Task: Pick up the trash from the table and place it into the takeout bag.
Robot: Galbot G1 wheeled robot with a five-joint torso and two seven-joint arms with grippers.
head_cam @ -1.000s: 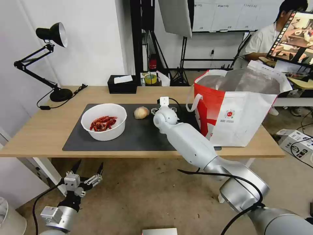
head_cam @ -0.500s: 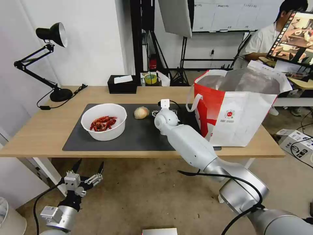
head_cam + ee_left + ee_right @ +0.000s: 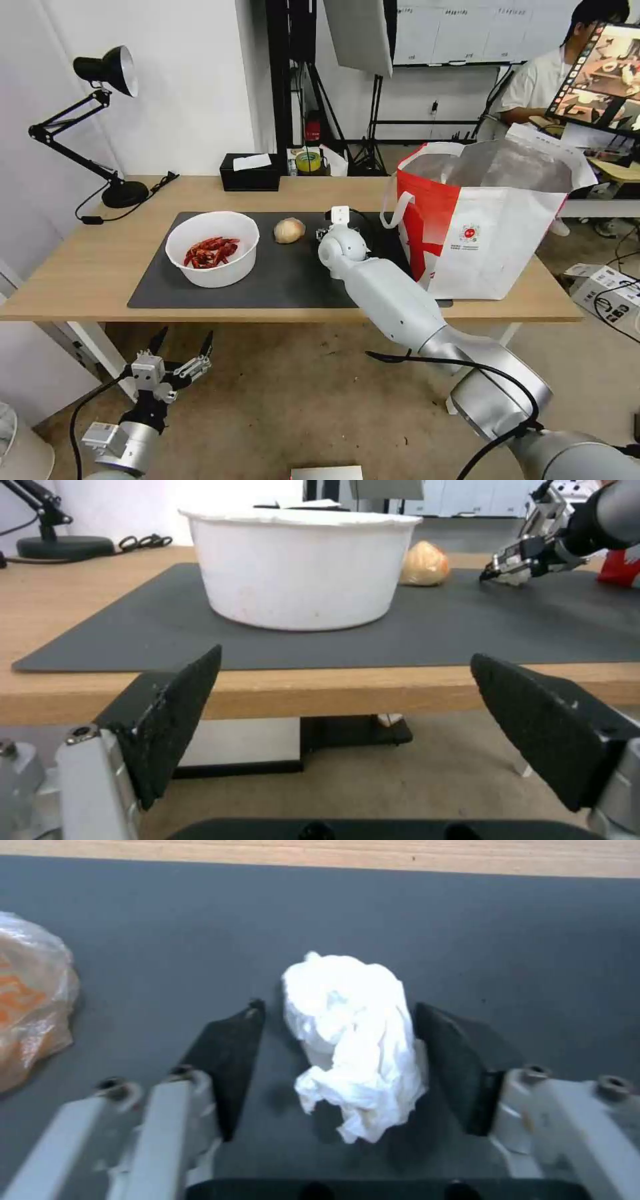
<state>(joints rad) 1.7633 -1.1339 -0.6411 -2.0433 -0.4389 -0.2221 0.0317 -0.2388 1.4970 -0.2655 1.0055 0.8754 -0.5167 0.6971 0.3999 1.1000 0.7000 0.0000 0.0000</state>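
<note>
Your right arm reaches forward and left across the middle, its wrist bent down at the far end; the right gripper (image 3: 337,1040) has its fingers spread. Your left arm hangs low at near left, left gripper (image 3: 179,345) splayed wide, pointing up.

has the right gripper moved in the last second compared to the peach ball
Yes, slightly. In the head view the right gripper, straddling the crumpled tissue, has edged toward the takeout bag, away from the unmoved peach ball.

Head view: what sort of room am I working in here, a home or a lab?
Most likely a lab or studio set up as an office desk: a softbox on a stand behind the table, whiteboards on the back wall, loose cables on the floor.
</note>
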